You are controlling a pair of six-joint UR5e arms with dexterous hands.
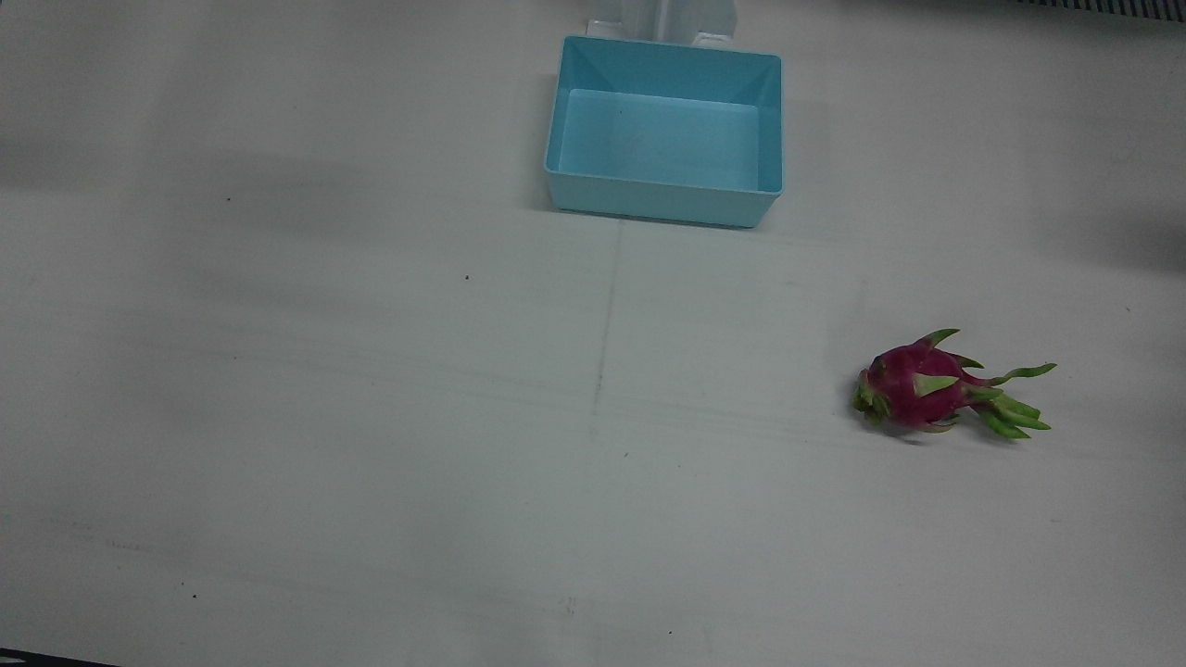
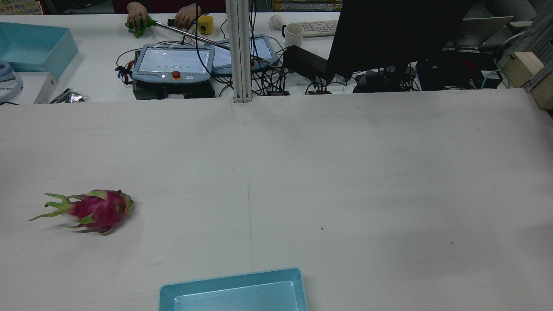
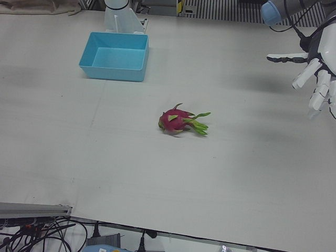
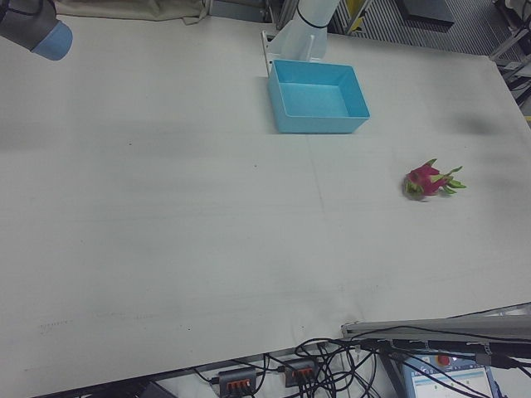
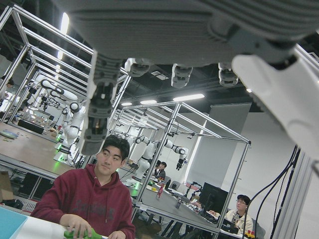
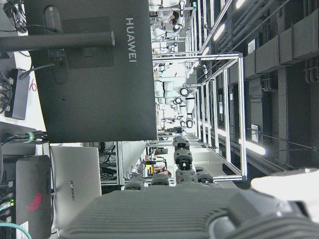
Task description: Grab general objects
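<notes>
A pink dragon fruit with green scales lies on its side on the white table, on my left arm's half. A light blue bin stands empty near the pedestals at the table's middle. My left hand hovers high above the table, well off to the side of the fruit, its fingers spread and holding nothing; its own view shows the splayed fingers. My right hand appears only in its own view, fingers extended and empty, far from the fruit.
My right arm's elbow sits at the table's far corner. Beyond the table a person's hands hold a green grabber tool. Teach pendants, a mug, a monitor and a post line that side.
</notes>
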